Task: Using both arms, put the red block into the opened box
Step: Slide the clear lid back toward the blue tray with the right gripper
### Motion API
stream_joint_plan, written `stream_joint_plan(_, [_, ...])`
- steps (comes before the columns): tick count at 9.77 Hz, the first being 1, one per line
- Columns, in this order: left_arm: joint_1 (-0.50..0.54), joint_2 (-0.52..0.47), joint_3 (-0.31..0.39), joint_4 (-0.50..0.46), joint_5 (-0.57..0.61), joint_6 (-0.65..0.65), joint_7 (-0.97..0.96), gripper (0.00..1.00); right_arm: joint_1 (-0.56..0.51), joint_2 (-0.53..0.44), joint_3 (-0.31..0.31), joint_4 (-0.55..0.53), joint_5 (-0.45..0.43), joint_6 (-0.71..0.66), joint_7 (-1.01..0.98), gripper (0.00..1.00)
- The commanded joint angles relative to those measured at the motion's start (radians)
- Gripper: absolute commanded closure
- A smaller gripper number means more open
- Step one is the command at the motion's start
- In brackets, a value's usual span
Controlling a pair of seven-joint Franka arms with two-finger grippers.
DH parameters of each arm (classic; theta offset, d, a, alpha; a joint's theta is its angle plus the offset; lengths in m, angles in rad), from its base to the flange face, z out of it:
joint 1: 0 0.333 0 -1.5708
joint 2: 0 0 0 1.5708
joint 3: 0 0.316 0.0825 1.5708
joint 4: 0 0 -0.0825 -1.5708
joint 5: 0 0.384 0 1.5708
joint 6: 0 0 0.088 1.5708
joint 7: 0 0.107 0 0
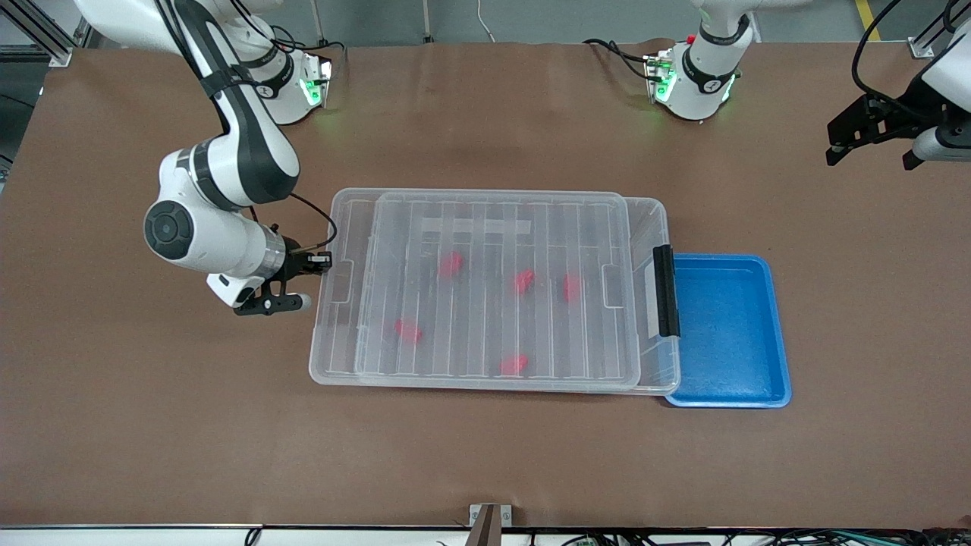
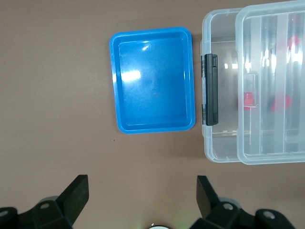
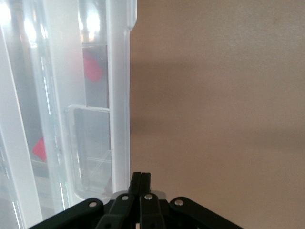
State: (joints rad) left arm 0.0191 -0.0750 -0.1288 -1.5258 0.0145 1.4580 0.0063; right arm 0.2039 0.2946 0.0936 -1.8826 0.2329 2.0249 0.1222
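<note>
The clear box (image 1: 325, 356) lies mid-table with its ribbed lid (image 1: 493, 227) resting across its top and a black latch (image 1: 664, 290) at the end toward the left arm. Several red blocks, such as one red block (image 1: 450, 263), show through the lid, inside the box. My right gripper (image 1: 325, 262) is shut on nothing, low at the rim of the box's unlatched short end. In the right wrist view, the right gripper (image 3: 141, 175) has its tips right beside the box rim (image 3: 119, 95). My left gripper (image 1: 872, 155) waits open in the air near the table's left-arm end, nothing between its fingers.
A blue tray (image 1: 781, 379) sits on the table against the latch end of the box, holding nothing. In the left wrist view, the blue tray (image 2: 114, 86), the latch (image 2: 210, 89) and the left gripper (image 2: 143, 183) over bare brown table all show.
</note>
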Motion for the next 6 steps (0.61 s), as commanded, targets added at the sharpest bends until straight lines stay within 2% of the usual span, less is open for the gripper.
stream_joint_plan(1, [0.007,-0.008,0.012,-0.03,-0.014,-0.022,0.018,0.0,0.023,0.024,0.005,0.045,0.019,-0.005,0.046,1.0])
stream_joint_plan(4, [0.015,-0.011,0.012,-0.03,-0.013,-0.024,0.02,0.0,0.025,0.026,0.001,0.06,0.017,-0.012,0.039,0.98])
stream_joint_plan(5, [0.015,-0.011,0.012,-0.03,-0.011,-0.036,0.021,0.0,0.022,0.024,-0.005,0.098,0.002,-0.088,0.036,0.9])
stream_joint_plan(6, [0.015,-0.008,0.012,-0.03,-0.013,-0.038,0.02,0.0,-0.001,0.02,-0.023,0.146,-0.006,-0.186,0.034,0.62])
